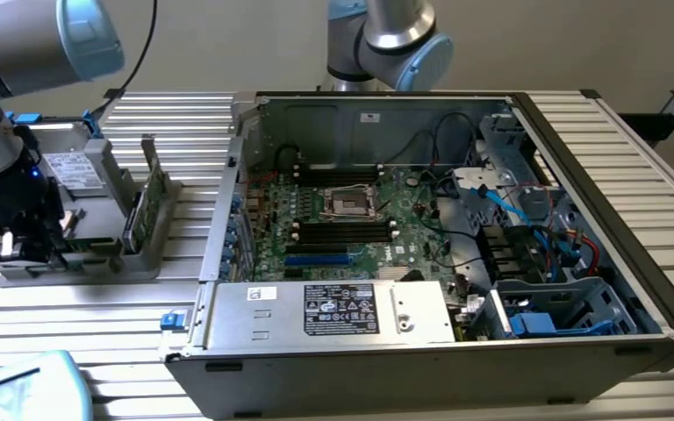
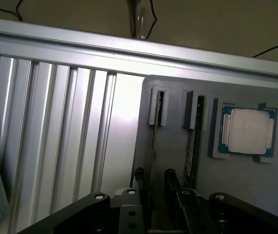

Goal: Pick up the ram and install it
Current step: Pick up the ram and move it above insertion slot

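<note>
Pick-up stage, judged not yet completed: the tool (image 2: 154, 179) is shown open and gripping nothing, set astride the ram (image 2: 154, 146), which is stood on edge in the grey holder (image 2: 174, 151) on the worktop (image 2: 56, 126); a square, centred closure is judged to be required.

Open computer case (image 1: 635, 289) on a ribbed metal table (image 1: 80, 311), with a grey parts holder (image 1: 103, 263) beside it.
The case lies lid-off, with the green motherboard (image 1: 367, 224) flat inside, its square processor socket (image 1: 347, 203) near the middle, and a silver power supply (image 1: 337, 311) along the near wall. Blue cables (image 1: 512, 209) run towards the exterior view's right. In the wrist view a square silver processor chip (image 2: 248, 130) sits in a recess of the holder.
</note>
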You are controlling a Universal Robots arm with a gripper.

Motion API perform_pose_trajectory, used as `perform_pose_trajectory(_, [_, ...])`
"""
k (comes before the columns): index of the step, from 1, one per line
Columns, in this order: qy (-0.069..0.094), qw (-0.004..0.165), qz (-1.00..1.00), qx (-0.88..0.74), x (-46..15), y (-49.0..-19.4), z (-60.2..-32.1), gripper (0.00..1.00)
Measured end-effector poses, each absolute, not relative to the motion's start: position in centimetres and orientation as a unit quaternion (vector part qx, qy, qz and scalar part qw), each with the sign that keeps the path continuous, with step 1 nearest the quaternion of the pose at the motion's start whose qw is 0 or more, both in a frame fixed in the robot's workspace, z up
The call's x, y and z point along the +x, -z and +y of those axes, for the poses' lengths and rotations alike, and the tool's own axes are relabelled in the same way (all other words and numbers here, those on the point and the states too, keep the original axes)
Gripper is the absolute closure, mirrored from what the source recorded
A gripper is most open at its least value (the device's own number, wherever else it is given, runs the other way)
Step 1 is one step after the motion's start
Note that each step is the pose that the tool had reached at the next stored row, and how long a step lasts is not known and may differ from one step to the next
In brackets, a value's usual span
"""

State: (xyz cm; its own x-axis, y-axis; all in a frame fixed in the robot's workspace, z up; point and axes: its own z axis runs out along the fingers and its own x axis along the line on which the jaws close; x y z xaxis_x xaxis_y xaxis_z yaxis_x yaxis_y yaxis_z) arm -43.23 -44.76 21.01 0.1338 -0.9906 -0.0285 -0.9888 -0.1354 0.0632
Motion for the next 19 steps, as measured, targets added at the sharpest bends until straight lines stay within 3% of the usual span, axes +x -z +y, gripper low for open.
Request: perform_pose_trajectory(19, [0.031, 0.015, -0.654, 0.756, -42.9, -19.2, -44.8, 0.69])
